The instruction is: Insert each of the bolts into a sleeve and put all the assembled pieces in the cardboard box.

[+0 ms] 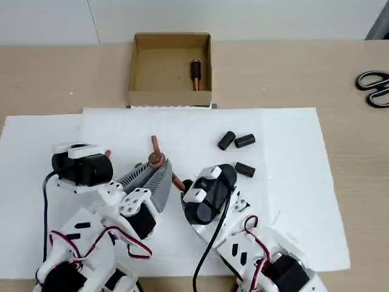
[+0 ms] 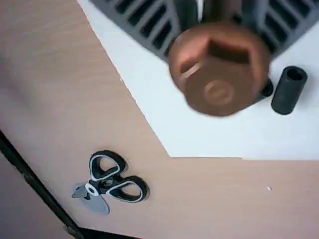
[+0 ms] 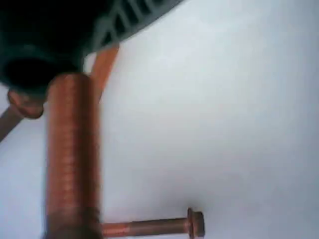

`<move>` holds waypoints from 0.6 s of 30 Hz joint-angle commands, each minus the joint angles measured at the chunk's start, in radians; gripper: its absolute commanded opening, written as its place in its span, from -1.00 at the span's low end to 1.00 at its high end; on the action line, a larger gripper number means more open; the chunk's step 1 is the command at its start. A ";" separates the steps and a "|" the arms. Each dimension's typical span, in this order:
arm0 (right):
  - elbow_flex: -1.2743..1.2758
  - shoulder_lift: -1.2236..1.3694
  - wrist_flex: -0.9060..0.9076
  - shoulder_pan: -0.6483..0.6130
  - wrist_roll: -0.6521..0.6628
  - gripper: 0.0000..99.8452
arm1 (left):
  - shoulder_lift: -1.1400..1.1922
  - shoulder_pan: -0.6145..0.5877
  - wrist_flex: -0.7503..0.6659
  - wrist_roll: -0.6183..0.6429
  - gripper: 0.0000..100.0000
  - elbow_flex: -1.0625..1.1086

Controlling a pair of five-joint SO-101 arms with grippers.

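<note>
Bolt (image 1: 154, 146) is sitting clenched in the left gripper (image 1: 157, 165) over the white sheet (image 1: 292, 201), probably being readied for the sleeve held in the right gripper.

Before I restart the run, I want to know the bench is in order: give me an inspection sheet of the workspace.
Surface: white foam sheet on a wooden table.
Job's things: one assembled piece in the cardboard box; three loose sleeves and spare bolts on the sheet.
Clutter: scissors on the bare table.
Grippers: left gripper shut on a copper bolt; right arm close beside it.
Cables: red and black wires along both arms; black cable by the right arm.
Surroundings: pale surface beyond the table.
</note>
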 commanded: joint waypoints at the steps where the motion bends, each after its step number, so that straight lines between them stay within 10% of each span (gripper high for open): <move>1: -0.014 -0.008 -0.030 0.007 0.014 -0.99 | -0.003 0.000 -0.018 -0.005 -0.99 -0.048; 18: -0.014 -0.008 -0.022 0.007 0.014 -0.99 | -0.003 -0.006 -0.083 -0.005 -0.99 -0.042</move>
